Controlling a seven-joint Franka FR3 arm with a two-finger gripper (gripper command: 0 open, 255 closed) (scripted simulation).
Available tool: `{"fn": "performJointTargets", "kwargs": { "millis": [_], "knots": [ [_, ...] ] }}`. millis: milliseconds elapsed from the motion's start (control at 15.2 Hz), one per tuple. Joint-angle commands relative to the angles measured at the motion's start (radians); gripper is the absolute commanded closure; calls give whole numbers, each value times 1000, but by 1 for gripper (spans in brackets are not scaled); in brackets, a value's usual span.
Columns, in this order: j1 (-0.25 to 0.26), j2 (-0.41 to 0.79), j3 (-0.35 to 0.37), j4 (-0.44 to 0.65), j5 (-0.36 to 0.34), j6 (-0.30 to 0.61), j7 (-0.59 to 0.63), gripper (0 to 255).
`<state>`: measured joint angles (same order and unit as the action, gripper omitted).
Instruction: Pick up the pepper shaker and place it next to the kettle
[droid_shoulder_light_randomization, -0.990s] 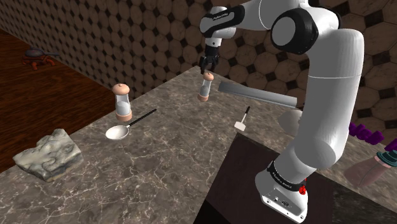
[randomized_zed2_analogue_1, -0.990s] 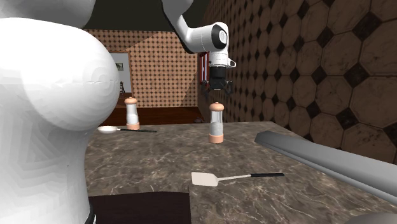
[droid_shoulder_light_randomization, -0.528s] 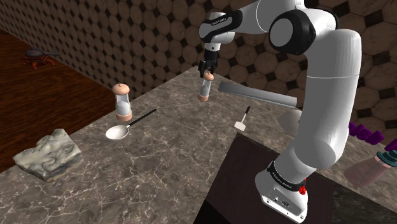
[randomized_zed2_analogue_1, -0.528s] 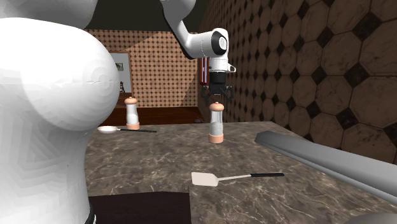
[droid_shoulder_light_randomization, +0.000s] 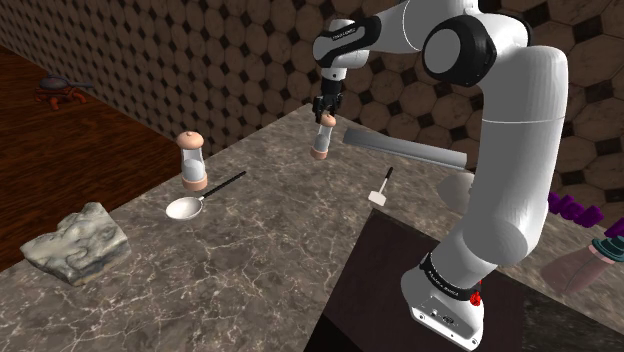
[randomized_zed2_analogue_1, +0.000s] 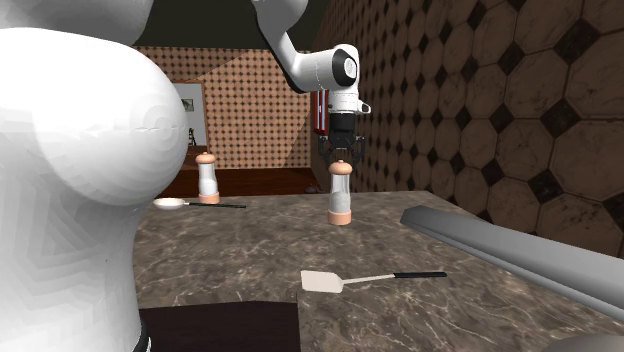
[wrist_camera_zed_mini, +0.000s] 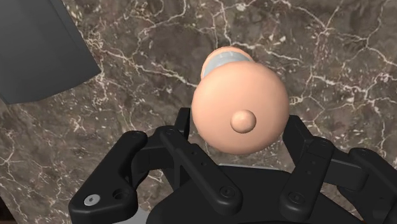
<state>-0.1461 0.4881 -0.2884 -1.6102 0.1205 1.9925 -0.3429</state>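
Atop dark marbled tabletop (droid_shoulder_light_randomization: 280, 230), all-black two-finger tool (wrist_camera_zed_mini: 239, 126) clasps peach-capped clear pepper shaker (randomized_zed2_analogue_1: 341, 196) by cap; lift straight, keep upright.

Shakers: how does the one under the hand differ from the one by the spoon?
The hand is at one shaker's cap; the other shaker stands free. One shaker is by the grey bar, the other by the spoon. Both upright, peach caps and bases.

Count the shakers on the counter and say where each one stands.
2. One shaker stands directly under the gripper; the other shaker stands beside the spoon, toward the shoulder view's left. Others may be hidden behind the arm.
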Motion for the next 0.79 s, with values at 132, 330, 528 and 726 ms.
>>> {"fn": "performJointTargets", "kwargs": {
  "millis": [132,330,528,726],
  "knots": [
    [0,1,0,0,0,0,0,255],
    [0,0,0,0,0,0,0,255],
    [1,-15,-3,18,-5,-33,3,255],
    [2,-29,-5,39,-9,-67,5,255]
  ]
}}
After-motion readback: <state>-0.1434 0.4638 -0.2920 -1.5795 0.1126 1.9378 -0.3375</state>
